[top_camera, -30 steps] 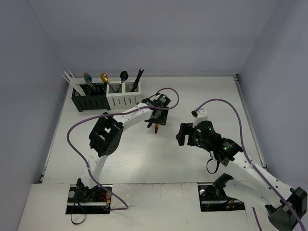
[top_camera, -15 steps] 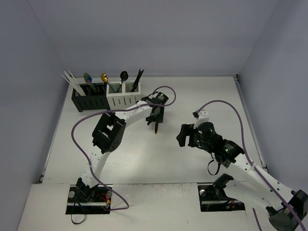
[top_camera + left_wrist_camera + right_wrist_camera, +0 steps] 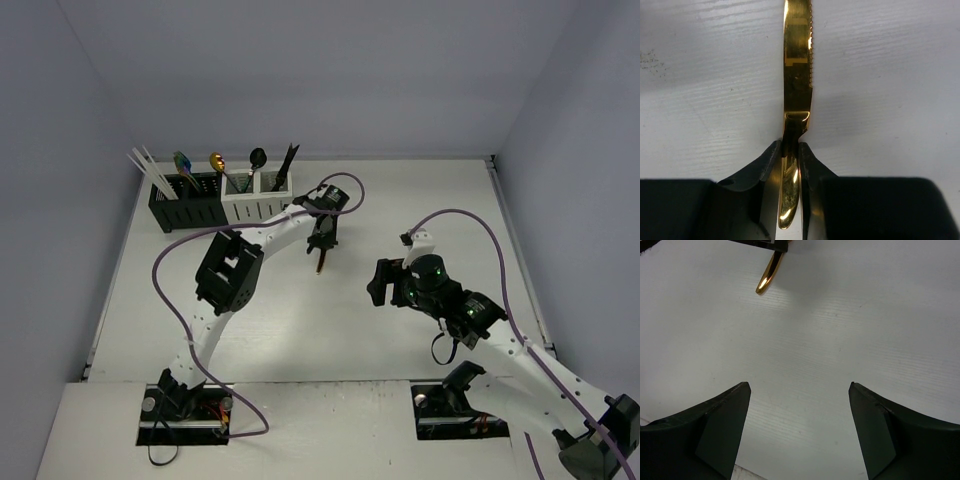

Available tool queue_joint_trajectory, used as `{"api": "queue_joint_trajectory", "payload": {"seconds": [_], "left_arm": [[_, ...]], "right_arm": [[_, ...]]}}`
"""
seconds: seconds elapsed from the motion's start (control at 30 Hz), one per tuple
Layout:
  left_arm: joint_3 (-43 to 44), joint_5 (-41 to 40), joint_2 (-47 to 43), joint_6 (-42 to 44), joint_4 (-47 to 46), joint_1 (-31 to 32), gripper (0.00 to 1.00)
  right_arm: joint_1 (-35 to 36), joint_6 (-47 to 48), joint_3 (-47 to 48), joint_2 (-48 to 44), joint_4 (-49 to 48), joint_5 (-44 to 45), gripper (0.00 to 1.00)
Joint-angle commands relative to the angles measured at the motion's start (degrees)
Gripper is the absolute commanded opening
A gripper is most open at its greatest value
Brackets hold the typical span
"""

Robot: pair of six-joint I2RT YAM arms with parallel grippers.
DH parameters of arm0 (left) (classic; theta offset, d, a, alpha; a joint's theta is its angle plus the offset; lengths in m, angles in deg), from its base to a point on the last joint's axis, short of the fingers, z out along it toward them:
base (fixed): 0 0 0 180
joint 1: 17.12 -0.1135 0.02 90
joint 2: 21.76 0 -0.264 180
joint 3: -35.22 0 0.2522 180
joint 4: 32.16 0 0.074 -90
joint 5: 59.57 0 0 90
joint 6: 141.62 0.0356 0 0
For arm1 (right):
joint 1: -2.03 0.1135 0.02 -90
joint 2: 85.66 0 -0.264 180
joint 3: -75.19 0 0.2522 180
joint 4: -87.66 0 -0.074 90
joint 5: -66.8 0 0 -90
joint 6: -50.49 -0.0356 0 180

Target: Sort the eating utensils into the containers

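White table (image 3: 300, 330), matte, with faint grain lines showing up close. Grey walls (image 3: 300, 80) close it in on three sides.

Far left corner: black caddy (image 3: 185, 212) and white caddy (image 3: 258, 208) stand on the surface side by side, touching, the black one on the left.

Middle, toward the far side: gold knife (image 3: 797, 75), serrated edge, low over the surface. Cannot tell whether it touches the table.

Near edge: left arm base (image 3: 185, 405) and right arm base (image 3: 460, 400), well apart.

Lab test cell: plain walls (image 3: 300, 70), white table (image 3: 300, 320).
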Motion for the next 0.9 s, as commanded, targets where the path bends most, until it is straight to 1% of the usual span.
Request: {"api": "queue_joint_trajectory", "payload": {"seconds": [0.0,0.17,0.27,0.3,0.33,0.4,0.53,0.7,0.77,0.87], "left_arm": [[2.7,1.4,2.4,0.3,1.9,-1.5,0.0],[2.4,2.1,1.8,3.2,1.7,-1.7,0.0],[-0.1,2.1,-2.6,6.6,-0.6,-1.2,0.0],[-1.7,1.7,-4.8,7.8,-4.1,-0.8,0.0],[-4.5,1.4,-8.8,9.4,-5.8,-0.3,0.0],[-9.0,1.3,-16.7,11.2,-12.7,0.1,0.0],[-15.9,1.4,-27.3,15.0,-20.4,0.1,0.0],[-19.2,0.5,-35.5,19.8,-24.5,-0.1,0.0],[-20.8,-0.2,-38.2,22.9,-28.0,-0.8,0.0],[-22.4,1.2,-39.8,26.6,-34.8,-4.7,0.0]], "right_arm": [[-0.3,-0.6,0.7,0.3,-1.8,-0.1,0.77],[-0.3,-0.5,0.7,0.1,-1.7,-0.1,0.77],[-0.3,-0.6,0.8,-0.1,-1.7,-0.2,0.77],[-0.3,-0.6,0.8,-0.1,-1.7,-0.1,0.77],[-0.3,-0.6,0.8,-0.3,-1.6,0.0,0.77],[-0.3,-0.6,0.9,-0.6,-1.6,0.4,0.77],[-0.3,-0.3,1.3,-0.2,-1.6,0.6,0.77],[-0.3,0.0,1.8,0.0,-1.6,0.5,0.77],[-0.3,0.0,1.9,-0.2,-1.6,0.4,0.77],[-0.3,0.1,2.0,-0.3,-1.6,0.2,0.77]]}}
